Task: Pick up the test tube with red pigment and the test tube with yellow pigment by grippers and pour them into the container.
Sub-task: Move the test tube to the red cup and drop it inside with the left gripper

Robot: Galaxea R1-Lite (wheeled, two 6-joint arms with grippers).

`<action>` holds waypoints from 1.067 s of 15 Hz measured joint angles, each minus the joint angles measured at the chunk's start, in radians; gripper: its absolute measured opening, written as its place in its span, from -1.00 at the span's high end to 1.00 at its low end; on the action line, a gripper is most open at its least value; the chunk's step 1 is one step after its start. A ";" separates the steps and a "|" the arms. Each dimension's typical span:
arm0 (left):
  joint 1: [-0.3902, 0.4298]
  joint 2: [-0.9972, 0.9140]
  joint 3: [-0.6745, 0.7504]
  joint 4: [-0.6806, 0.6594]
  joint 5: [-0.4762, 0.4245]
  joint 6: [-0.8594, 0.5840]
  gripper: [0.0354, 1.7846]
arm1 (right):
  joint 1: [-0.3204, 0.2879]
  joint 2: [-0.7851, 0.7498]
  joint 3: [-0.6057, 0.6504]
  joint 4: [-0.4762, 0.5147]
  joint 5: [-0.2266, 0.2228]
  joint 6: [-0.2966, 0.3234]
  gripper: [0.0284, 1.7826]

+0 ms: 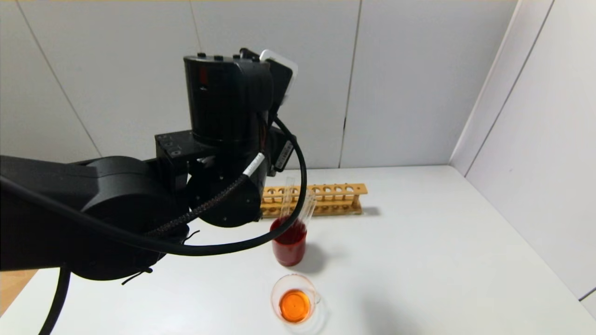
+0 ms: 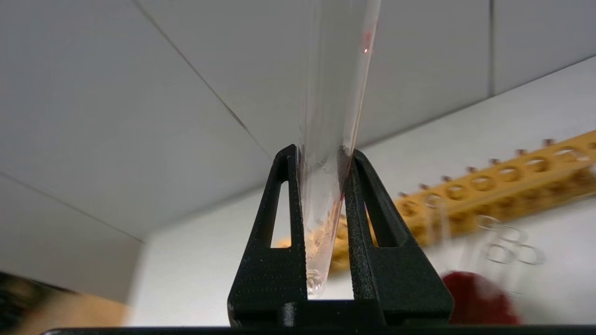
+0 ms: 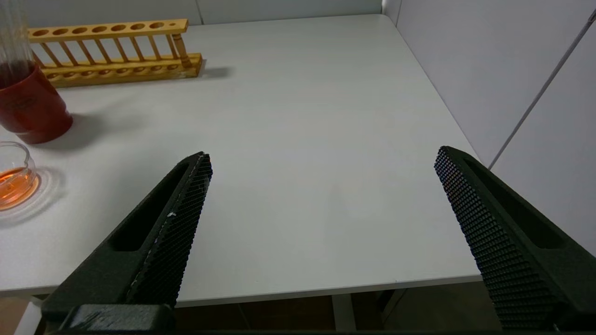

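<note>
My left gripper is shut on a slim clear test tube with only faint red streaks and droplets inside. It holds the tube raised above the table, over the area left of the red cup. In the head view the left wrist hides the fingers and the tube. The container, a small clear beaker, stands near the front edge with orange liquid in it; it also shows in the right wrist view. No yellow-tipped tube can be made out. My right gripper is open and empty over the table's front right part.
A dark red cup behind the beaker holds several clear tubes whose bottom ends are hidden. A wooden tube rack stands behind it near the wall. Wall panels close in the back and the right side.
</note>
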State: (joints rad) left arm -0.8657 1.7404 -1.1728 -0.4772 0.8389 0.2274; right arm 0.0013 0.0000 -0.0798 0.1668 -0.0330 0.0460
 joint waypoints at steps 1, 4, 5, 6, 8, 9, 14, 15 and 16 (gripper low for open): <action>0.004 0.002 0.035 0.016 -0.016 -0.127 0.69 | 0.000 0.000 0.000 0.000 -0.001 0.000 -0.96; 0.007 0.016 0.123 0.038 -0.101 -0.480 0.69 | 0.000 0.000 0.000 0.000 -0.001 0.000 -0.96; 0.006 0.021 0.136 0.039 -0.124 -0.563 0.69 | 0.000 0.000 0.000 -0.001 -0.001 0.000 -0.96; 0.002 0.026 0.145 0.039 -0.136 -0.628 0.69 | 0.000 0.000 0.000 0.000 0.000 0.000 -0.96; -0.003 0.038 0.153 0.029 -0.161 -0.694 0.69 | 0.000 0.000 0.000 0.000 -0.001 0.000 -0.96; -0.003 0.043 0.154 0.023 -0.170 -0.699 0.69 | 0.000 0.000 0.000 0.000 0.000 0.000 -0.96; 0.013 0.080 0.184 0.011 -0.176 -0.710 0.69 | 0.000 0.000 0.000 0.000 0.000 0.000 -0.96; 0.020 0.091 0.189 -0.002 -0.179 -0.708 0.69 | 0.000 0.000 0.000 0.000 -0.001 0.000 -0.96; 0.026 0.103 0.190 -0.020 -0.180 -0.704 0.69 | 0.000 0.000 0.000 0.000 -0.001 0.000 -0.96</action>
State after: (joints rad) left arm -0.8394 1.8430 -0.9832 -0.4974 0.6589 -0.4770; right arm 0.0013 0.0000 -0.0798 0.1664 -0.0336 0.0460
